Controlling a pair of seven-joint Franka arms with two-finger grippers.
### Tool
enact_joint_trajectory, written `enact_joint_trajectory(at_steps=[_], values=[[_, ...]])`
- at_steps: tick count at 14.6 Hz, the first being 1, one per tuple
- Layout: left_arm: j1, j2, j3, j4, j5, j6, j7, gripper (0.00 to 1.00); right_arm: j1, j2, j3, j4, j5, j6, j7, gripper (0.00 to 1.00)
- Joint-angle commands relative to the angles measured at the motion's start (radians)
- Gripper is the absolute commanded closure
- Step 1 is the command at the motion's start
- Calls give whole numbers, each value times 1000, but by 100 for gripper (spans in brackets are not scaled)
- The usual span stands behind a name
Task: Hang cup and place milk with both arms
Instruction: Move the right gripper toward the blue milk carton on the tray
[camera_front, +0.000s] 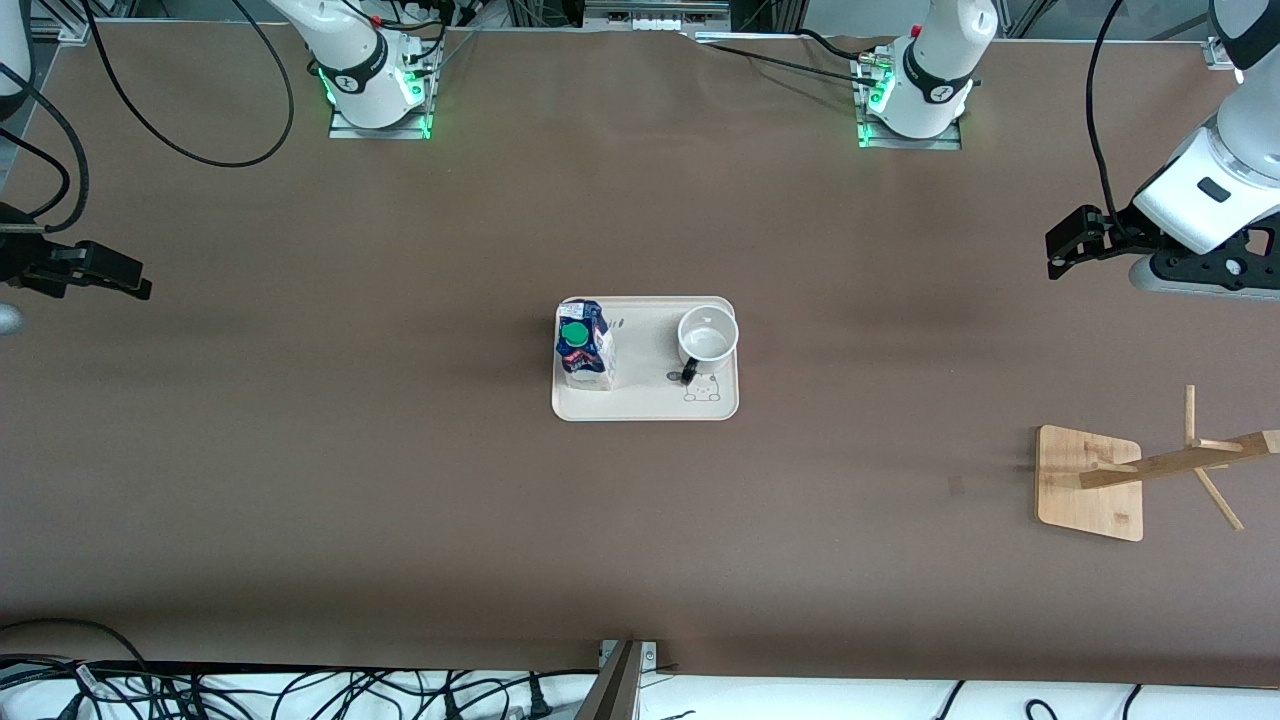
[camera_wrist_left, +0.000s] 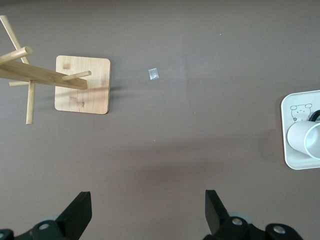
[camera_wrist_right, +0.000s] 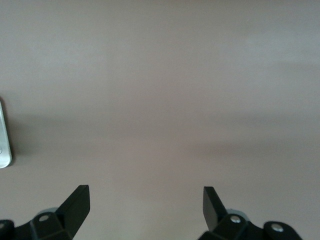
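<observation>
Front view: the tray (camera_front: 645, 405) sits mid-table, carrying the milk (camera_front: 584, 345) at the end toward the right arm and the cup (camera_front: 708, 337) at the end toward the left arm, handle turned toward the camera. The wooden rack (camera_front: 1090, 483) stands toward the left arm's end, nearer the camera than the tray. Nothing lifted yet. The left gripper (camera_front: 1072, 245) and right gripper (camera_front: 110, 275) hang over bare table at the two ends.

Left wrist view: left gripper (camera_wrist_left: 148, 212) spread wide, empty; rack (camera_wrist_left: 82, 85) and cup (camera_wrist_left: 306, 140) well apart, open table between. Recommend taking the cup by its rim, leaving the handle free for a peg.

Right wrist view: right gripper (camera_wrist_right: 146, 207) spread wide, empty; only the tray's edge (camera_wrist_right: 4, 145) shows. Approach to the milk appears unobstructed.
</observation>
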Motion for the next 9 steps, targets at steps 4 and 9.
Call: enact_joint_trajectory(at_steps=[4,9], values=[[0,19,0,39,-1,-27,9,0,49,10,20,12,69,-11,7,0],[0,19,0,38,-1,-27,9,0,124,35,22,14,70,32,117,0]])
